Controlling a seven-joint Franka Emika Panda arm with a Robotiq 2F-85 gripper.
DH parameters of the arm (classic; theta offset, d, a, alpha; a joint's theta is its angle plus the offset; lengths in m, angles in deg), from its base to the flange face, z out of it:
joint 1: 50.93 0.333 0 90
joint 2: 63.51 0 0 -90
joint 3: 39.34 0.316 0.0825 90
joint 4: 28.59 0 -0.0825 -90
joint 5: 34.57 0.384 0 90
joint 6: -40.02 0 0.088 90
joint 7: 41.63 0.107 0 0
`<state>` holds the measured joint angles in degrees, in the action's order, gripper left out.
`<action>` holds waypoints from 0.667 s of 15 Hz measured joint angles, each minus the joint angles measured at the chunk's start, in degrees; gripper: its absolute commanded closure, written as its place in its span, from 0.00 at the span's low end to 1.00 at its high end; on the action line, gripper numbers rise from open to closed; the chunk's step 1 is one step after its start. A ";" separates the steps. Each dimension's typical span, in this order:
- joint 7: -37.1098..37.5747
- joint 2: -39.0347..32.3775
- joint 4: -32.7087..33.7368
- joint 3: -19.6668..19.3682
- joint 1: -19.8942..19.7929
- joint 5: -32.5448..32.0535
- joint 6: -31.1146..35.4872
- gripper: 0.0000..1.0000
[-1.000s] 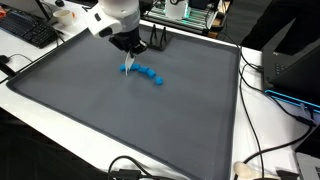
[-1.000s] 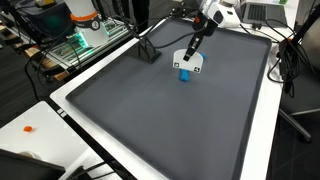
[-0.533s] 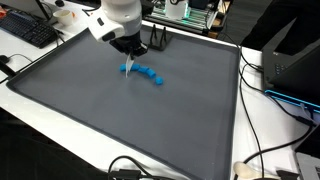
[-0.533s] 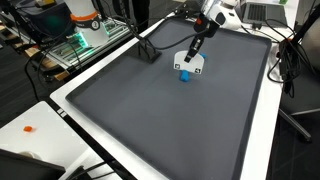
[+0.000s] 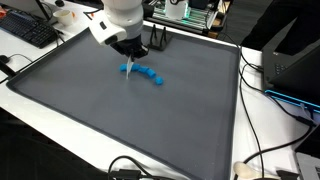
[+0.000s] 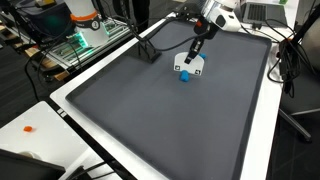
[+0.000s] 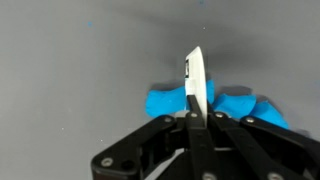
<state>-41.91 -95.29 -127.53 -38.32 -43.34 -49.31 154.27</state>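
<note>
My gripper (image 7: 197, 112) is shut on a thin white card (image 7: 196, 78), held edge-on between the fingers and sticking out past the tips. Just beyond it lies a row of blue lumps (image 7: 240, 104) on the dark grey mat (image 7: 70, 70). In both exterior views the gripper (image 5: 130, 54) (image 6: 197, 50) hangs over the far part of the mat. The white card (image 6: 190, 65) is just above one end of the blue row (image 5: 146, 73) (image 6: 183, 76). I cannot tell whether the card touches the blue lumps.
The mat (image 5: 120, 120) has a white table border (image 6: 290, 140). A black stand (image 6: 148, 50) stands at the mat's edge. A keyboard (image 5: 28, 30), cables (image 5: 265, 160) and electronics (image 6: 85, 35) lie around the edge. A small orange piece (image 6: 28, 128) sits on the table.
The gripper has shifted slightly and the white card has tilted a little over the blue row. The blue lumps have stayed in place.
</note>
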 measured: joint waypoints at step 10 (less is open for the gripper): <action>0.04 -0.59 -0.28 -0.23 -0.19 0.01 0.40 0.99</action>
<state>-41.87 -95.88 -127.81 -38.55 -43.54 -49.30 154.67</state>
